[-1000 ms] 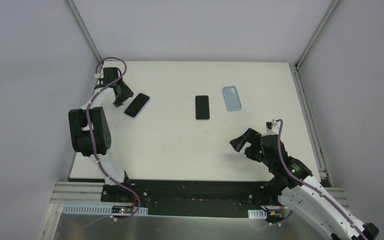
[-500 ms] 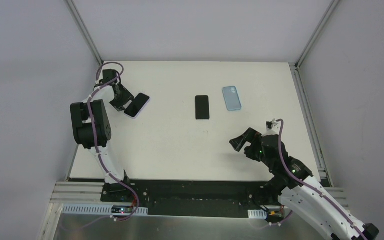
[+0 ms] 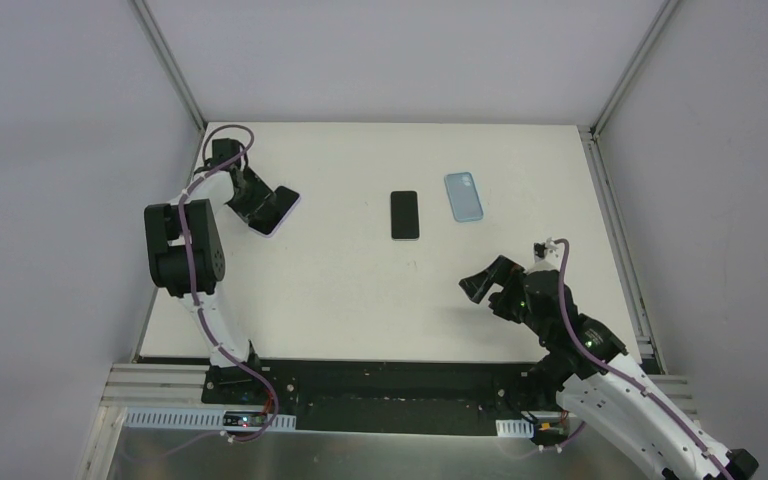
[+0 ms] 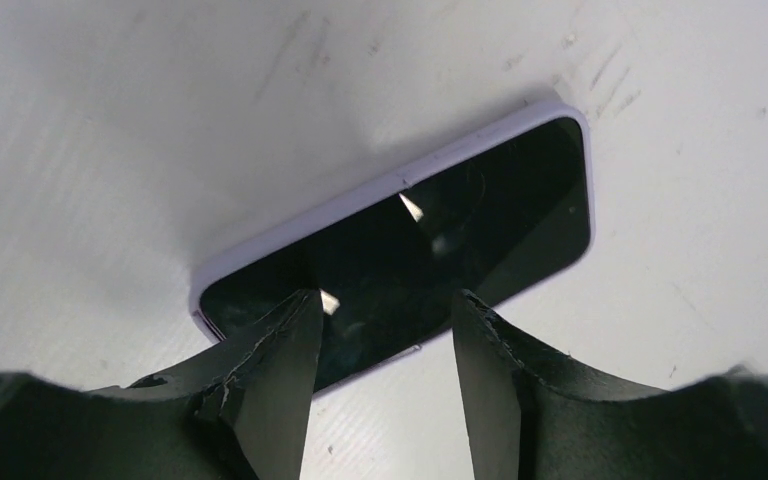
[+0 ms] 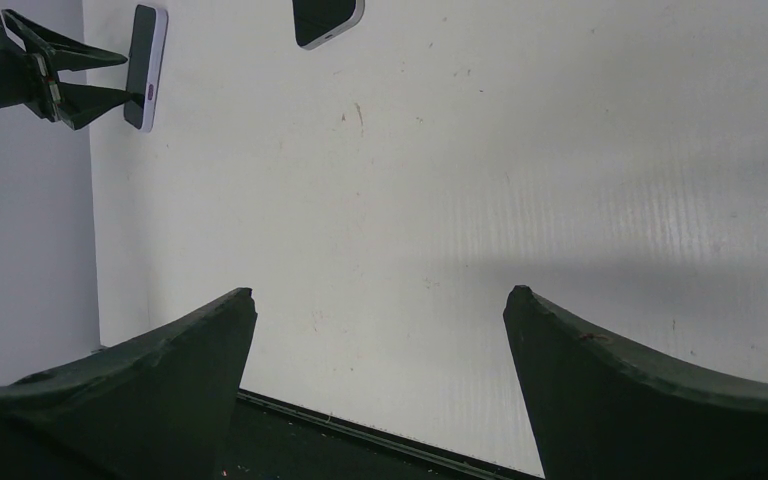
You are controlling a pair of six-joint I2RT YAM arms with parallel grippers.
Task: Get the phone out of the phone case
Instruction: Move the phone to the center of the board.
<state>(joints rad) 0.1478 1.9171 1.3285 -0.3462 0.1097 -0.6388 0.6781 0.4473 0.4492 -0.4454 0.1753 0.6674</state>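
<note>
At far left, the left gripper (image 4: 385, 310), jaws part-spread and empty, hovers over the cased phone (image 4: 480, 200), which stretches away rightward.

So on our table (image 3: 360, 290) we've got three things in a loose row toward the far side. The cased phone (image 3: 278, 207) is far left, lying at a slant. A bare phone (image 3: 404, 214) is around the middle, and an empty case (image 3: 463, 196) is just right of it, slightly further back. Our left gripper (image 4: 385, 310) sits over the cased phone's left end. Our right gripper (image 3: 488, 283) hangs well apart, nearer us, right of centre.
</note>
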